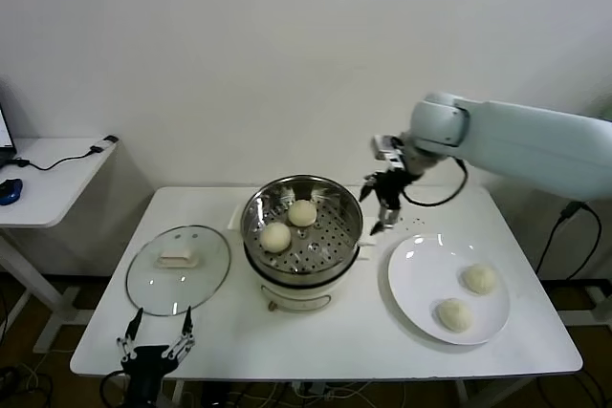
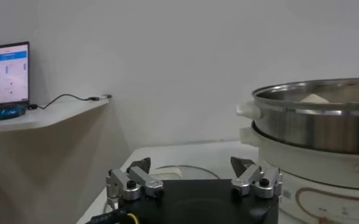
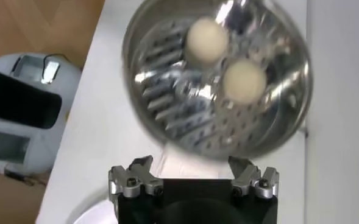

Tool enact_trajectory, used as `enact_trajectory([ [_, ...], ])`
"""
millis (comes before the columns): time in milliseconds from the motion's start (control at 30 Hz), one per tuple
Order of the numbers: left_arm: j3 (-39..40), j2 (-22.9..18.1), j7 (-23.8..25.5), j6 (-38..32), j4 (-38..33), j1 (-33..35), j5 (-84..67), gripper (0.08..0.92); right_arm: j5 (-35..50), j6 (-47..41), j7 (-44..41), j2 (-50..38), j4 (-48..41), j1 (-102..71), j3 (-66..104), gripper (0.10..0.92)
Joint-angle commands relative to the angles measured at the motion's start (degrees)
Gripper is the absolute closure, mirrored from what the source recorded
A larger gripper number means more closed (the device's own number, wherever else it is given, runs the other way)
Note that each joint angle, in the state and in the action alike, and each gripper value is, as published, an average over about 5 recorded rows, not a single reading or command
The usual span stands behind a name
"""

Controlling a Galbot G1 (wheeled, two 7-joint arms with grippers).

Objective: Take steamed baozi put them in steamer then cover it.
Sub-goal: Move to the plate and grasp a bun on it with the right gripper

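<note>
Right tool (image 1: pixel 381 205), fingers spread and empty, hovers beside the steamer (image 1: pixel 302 226); left tool (image 1: pixel 154 343) (also spread) is partly cut off below it.

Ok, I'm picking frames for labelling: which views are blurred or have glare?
Right wrist view: motion-smeared, the steamer and its two baozi soft, with bright glare streaks on the steel. Head view: sharp, mild reflections on the cover. Left wrist view: clear, dim, evenly lit.
</note>
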Motion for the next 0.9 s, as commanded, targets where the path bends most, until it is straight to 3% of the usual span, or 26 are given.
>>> enact_trajectory([
  [33, 0.2, -0.4, 0.4, 0.2, -0.1, -0.4, 1.4, 0.177, -16.1, 0.9, -1.3, -17.5, 6.5, -17.4, 8.2, 0.203],
  [400, 0.0, -0.7, 0.4, 0.7, 0.2, -0.9, 1.7, 0.177, -24.8, 2.3, -1.8, -19.2, 0.6, -35.0, 20.6, 0.203],
  [900, -0.2, -0.6, 0.2, 1.0, 0.8, -1.0, 2.1, 0.177, -26.0, 2.8, -1.9, -13.6, -5.1, -36.6, 21.1, 0.203],
])
